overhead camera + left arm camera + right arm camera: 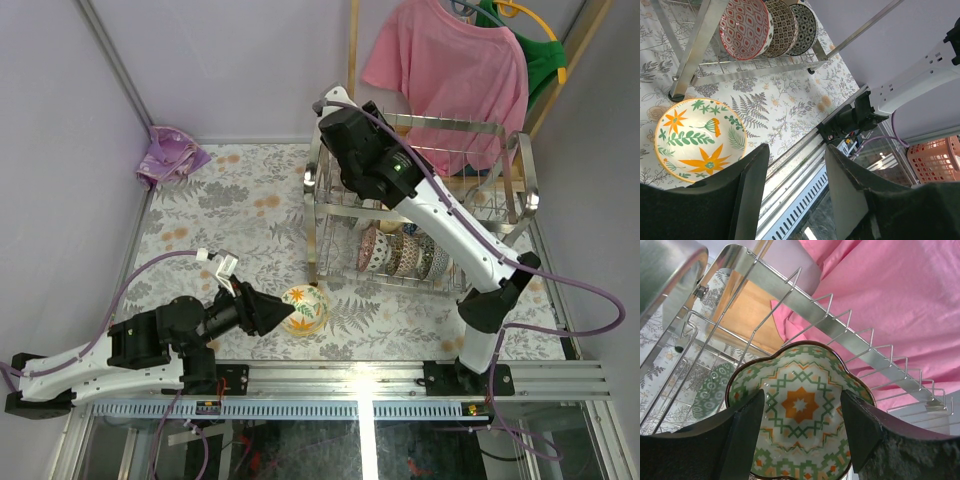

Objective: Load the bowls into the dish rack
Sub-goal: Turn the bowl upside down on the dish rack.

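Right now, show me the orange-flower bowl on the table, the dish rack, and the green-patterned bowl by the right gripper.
orange-flower bowl (700,140): left wrist view, its inside.
dish rack (694,55): left wrist view, a corner post.
green-patterned bowl (800,405): right wrist view, centre star.

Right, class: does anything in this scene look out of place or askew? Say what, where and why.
A flower-painted bowl sits upright on the table by the front corner post of the dish rack, while the other bowls stand on edge inside it. A crumpled purple cloth also lies at the table's far left corner.
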